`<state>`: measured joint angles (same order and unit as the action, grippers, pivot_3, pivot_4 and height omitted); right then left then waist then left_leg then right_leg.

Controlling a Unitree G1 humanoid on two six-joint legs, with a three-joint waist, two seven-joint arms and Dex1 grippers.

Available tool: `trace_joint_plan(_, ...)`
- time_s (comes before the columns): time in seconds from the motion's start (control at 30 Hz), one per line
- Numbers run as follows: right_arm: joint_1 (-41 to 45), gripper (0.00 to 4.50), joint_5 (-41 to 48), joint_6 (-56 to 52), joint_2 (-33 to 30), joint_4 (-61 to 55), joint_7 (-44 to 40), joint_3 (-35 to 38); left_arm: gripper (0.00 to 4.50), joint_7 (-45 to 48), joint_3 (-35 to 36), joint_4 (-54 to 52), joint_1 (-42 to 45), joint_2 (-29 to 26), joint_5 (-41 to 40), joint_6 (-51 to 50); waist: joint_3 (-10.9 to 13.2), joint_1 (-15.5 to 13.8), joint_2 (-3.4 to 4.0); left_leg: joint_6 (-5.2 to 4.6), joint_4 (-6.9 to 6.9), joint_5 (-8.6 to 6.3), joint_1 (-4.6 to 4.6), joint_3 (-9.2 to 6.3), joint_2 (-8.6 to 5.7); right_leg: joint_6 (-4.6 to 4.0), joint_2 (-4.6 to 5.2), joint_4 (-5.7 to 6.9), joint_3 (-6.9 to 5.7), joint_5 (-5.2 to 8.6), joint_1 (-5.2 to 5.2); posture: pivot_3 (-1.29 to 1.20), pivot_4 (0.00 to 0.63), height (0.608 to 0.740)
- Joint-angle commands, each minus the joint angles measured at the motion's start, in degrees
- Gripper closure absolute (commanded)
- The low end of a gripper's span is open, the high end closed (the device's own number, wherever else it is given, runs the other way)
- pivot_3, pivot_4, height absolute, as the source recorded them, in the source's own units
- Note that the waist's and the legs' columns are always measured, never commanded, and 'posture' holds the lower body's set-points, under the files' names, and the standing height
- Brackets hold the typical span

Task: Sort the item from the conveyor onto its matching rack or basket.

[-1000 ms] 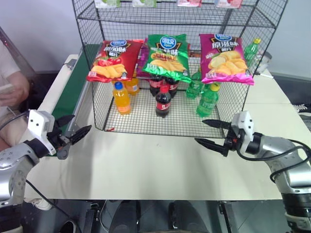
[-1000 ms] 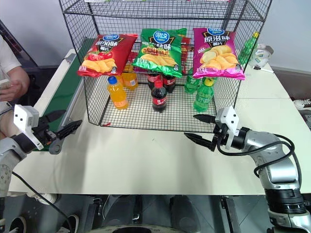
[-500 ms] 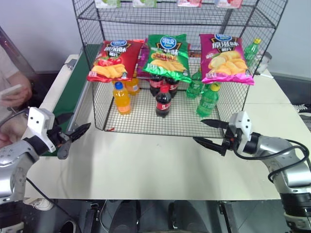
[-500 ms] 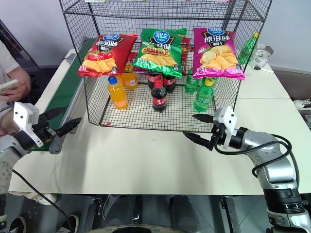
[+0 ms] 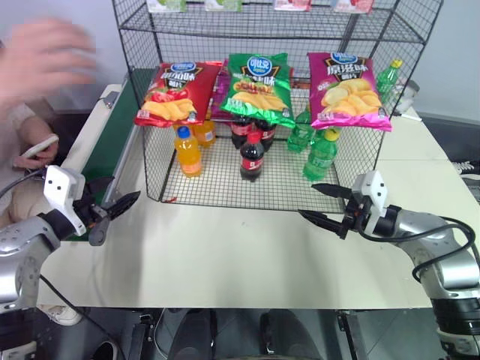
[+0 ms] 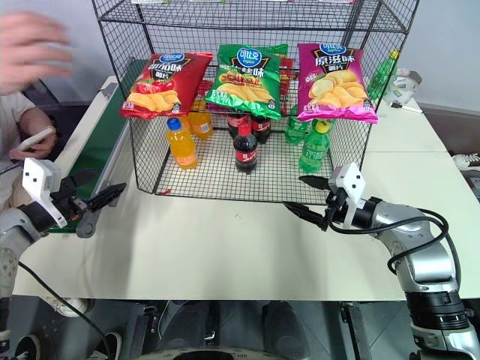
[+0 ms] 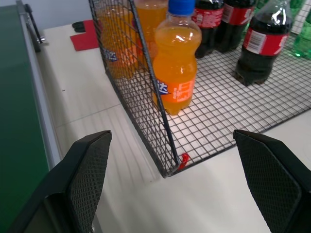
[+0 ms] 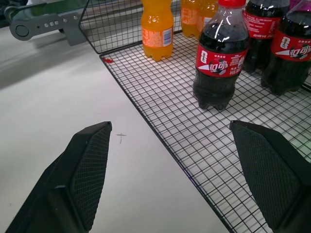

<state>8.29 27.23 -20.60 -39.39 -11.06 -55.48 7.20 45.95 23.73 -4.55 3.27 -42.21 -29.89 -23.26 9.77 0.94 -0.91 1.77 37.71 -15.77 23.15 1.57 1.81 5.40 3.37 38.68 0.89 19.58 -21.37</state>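
While both pincers are held wide apart and empty over the pale tabletop (image 5: 225,255), the large glossy green crisp bag with a blue oval logo (image 5: 259,88) is seen already lying on the middle tier of the tall black wire-mesh rack (image 5: 405,34), between a red crisp bag (image 5: 176,94) and a magenta crisp bag (image 5: 346,91). Nothing can be made out on the visible stretch of the long dark green conveyor belt with pale grey side rails (image 5: 112,146).

Risk is judged mainly on the left side. The left gripper (image 5: 112,204) hangs just beside the conveyor rail and near the rack's front corner, so a sideways swing could catch a finger in the mesh. A person's blurred hand (image 5: 41,64) is raised close to the belt, and a second hand holding a phone (image 5: 37,146) sits near that arm; a reach toward the belt could meet them.

The right gripper (image 5: 330,206) hovers just in front of the rack's lower edge. A push forward could knock over the cola bottle (image 5: 252,157) or the green bottles (image 5: 322,154) standing just inside.

Open room is offered by the bare table between the two grippers.
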Motion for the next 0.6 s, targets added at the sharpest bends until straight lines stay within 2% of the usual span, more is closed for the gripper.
trace_joint_plan(0.03, 1.1, 0.45, 0.6, 0.1, -0.4, -2.0, -0.1, 0.4, 0.23, -0.7, 1.8, -0.5, 0.8, 0.1, -1.0, 0.1, 0.0, 0.0, 0.0, 0.0, 0.02, 0.0, 0.0, 0.0, 0.0, 0.0, 0.0, 0.02, 0.0, 0.0, 0.0, 0.0, 0.15, 0.739)
trace_joint_plan(0.6, 1.5, 0.45, 0.6, 0.4, -0.4, -1.5, -0.5, 0.5, 0.23, -6.2, -1.4, -2.4, 0.2, -0.9, 1.6, -6.0, 0.0, 0.0, 0.0, 0.0, 0.21, 0.0, 0.0, -0.01, 0.01, 0.0, 0.0, 0.27, 0.02, 0.0, -0.02, 0.0, 0.15, 0.739)
